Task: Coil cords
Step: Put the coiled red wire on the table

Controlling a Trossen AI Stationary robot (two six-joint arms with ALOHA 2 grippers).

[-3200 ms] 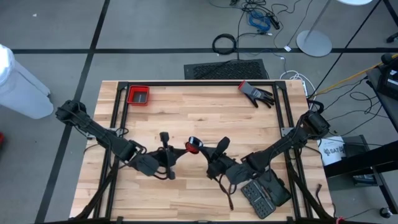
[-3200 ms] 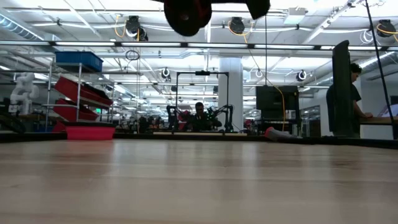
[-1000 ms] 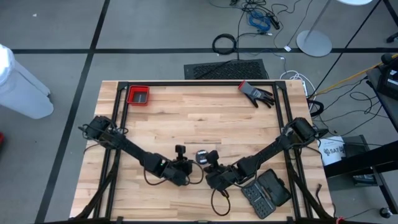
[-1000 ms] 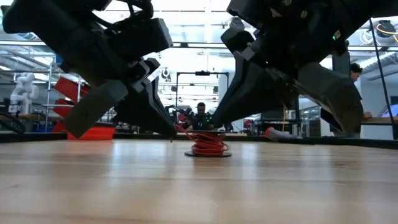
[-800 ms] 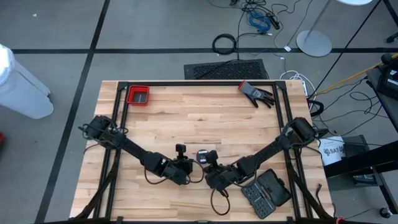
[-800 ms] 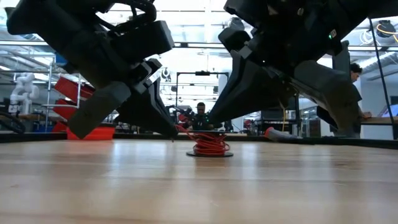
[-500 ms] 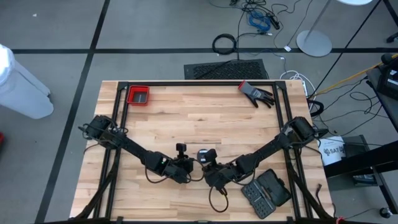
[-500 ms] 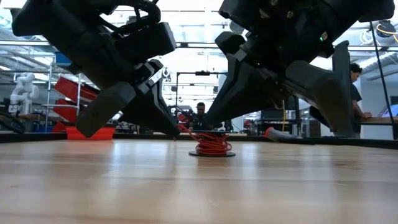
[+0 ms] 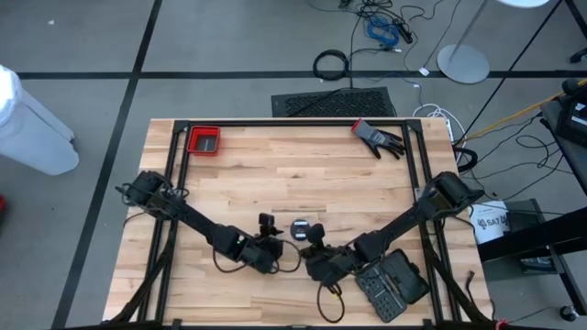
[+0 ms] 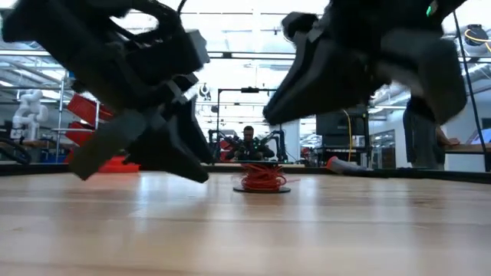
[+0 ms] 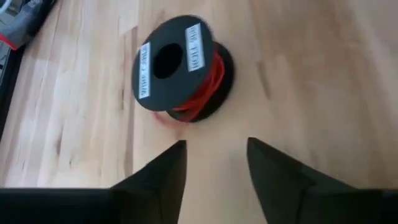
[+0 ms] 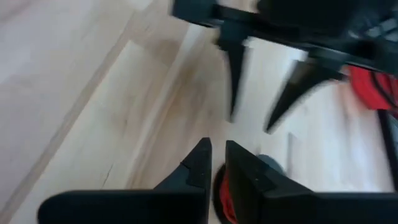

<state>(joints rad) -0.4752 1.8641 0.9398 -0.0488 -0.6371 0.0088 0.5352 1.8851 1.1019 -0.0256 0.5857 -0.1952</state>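
Left gripper (image 11: pixel 214 163) hangs low with fingers parted; right gripper (image 12: pixel 216 163) beside it, fingers slightly apart.

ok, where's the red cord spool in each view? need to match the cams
High view: the spool sits on the table near the front centre, between the left gripper and right gripper.
Low view: centre, standing on the table.
Left wrist view: upper middle, beyond the open fingers.
Right wrist view: red cord at the bottom edge, partly hidden by the fingers.
Shared landmark: the left gripper's fingers show in every view.
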